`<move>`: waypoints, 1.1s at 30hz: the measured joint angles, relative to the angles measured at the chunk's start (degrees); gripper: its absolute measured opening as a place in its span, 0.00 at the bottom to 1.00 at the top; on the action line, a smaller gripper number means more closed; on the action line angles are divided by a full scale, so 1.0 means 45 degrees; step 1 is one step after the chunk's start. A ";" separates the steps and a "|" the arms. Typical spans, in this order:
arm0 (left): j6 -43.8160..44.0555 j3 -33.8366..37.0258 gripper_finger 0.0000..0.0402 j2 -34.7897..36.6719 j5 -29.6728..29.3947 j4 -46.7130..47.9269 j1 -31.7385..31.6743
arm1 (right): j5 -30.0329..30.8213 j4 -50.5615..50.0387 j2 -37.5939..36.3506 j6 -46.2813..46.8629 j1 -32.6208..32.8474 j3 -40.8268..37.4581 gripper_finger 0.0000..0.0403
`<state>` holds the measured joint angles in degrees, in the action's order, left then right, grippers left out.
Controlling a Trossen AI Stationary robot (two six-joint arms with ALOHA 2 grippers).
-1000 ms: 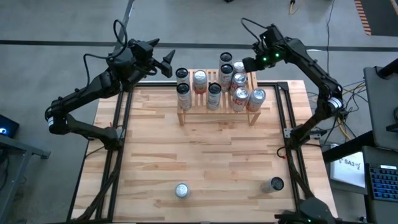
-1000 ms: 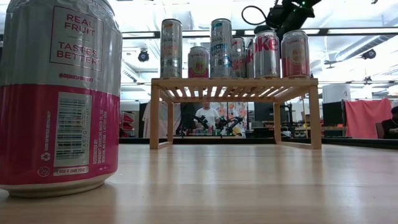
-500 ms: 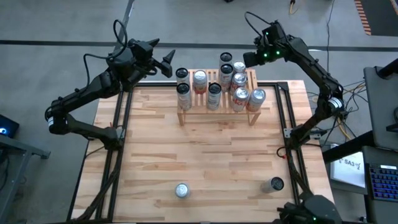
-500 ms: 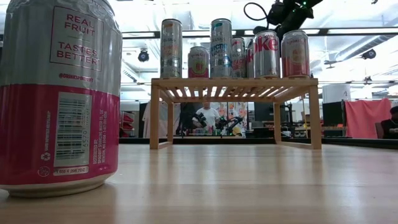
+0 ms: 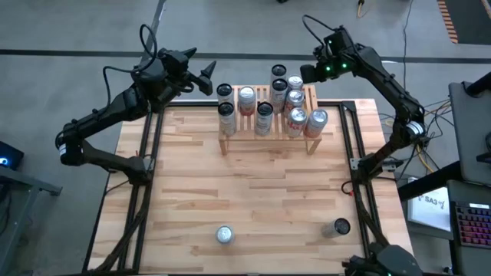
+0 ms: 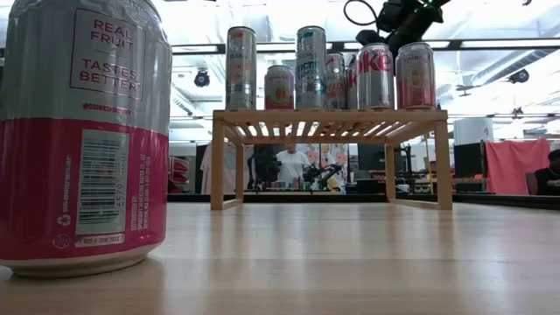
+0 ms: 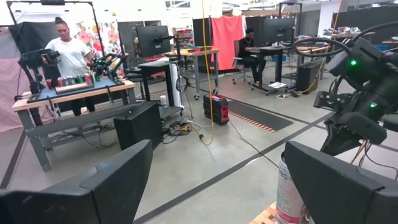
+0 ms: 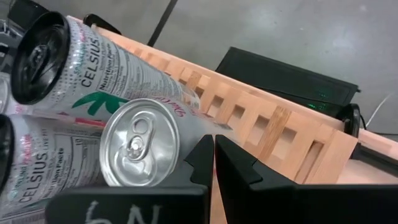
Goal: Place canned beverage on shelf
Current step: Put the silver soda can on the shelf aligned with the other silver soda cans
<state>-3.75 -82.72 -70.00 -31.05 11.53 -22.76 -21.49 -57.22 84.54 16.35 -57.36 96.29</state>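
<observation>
High view is showing the right gripper [image 5: 304, 74] hovering, jaws shut and empty, behind the shelf [image 5: 268, 130]; the left gripper [image 5: 209, 79] is waiting wide open. Next, I judge, fetching a can [image 5: 223, 234] standing on the worktop [image 5: 253, 192].

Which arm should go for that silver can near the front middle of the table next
Probably left. The left gripper is open and empty, while the right gripper is shut beside the shelf. The silver can stands slightly left of centre. Both arms are far from it.
</observation>
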 joint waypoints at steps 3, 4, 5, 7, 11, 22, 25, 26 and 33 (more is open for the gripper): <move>0.0000 0.0000 0.87 0.0000 0.0005 0.0000 0.0000 | -0.0031 -0.0072 -0.0096 0.0032 0.0000 0.0005 0.02; 0.0000 0.0000 0.87 0.0000 0.0005 0.0000 0.0000 | -0.0031 -0.0136 -0.0125 0.0061 0.0000 0.0005 0.02; 0.0000 0.0000 0.87 0.0000 0.0005 0.0000 0.0000 | -0.0031 -0.0218 -0.0164 0.0066 0.0000 0.0005 0.02; 0.0000 0.0000 0.87 0.0000 0.0005 0.0000 0.0000 | -0.0030 -0.0391 -0.0222 0.0061 0.0000 0.0005 0.02; 0.0000 0.0000 0.87 0.0000 0.0005 0.0002 0.0000 | -0.0031 -0.0658 -0.0315 0.0056 0.0022 0.0005 0.02; 0.0001 0.0000 0.87 -0.0009 0.0010 0.0000 0.0000 | 0.0343 0.0250 -0.0726 -0.0967 0.0078 0.0096 0.02; 0.0000 0.0000 0.87 -0.0024 0.0015 0.0005 0.0000 | -0.0045 0.1362 -0.0663 -0.1616 0.0079 0.0165 0.02; 0.0000 0.0000 0.87 -0.0024 0.0019 0.0005 0.0000 | -0.0262 0.1740 -0.0591 -0.1658 0.0089 0.0165 0.02; 0.0089 0.0000 0.87 -0.0024 0.0024 -0.0055 0.0019 | -0.0694 0.2016 -0.0159 -0.2263 0.0232 0.0158 0.02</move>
<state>-3.35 -82.72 -70.11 -30.94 11.28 -22.68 -24.61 -48.15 83.82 6.17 -56.32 97.00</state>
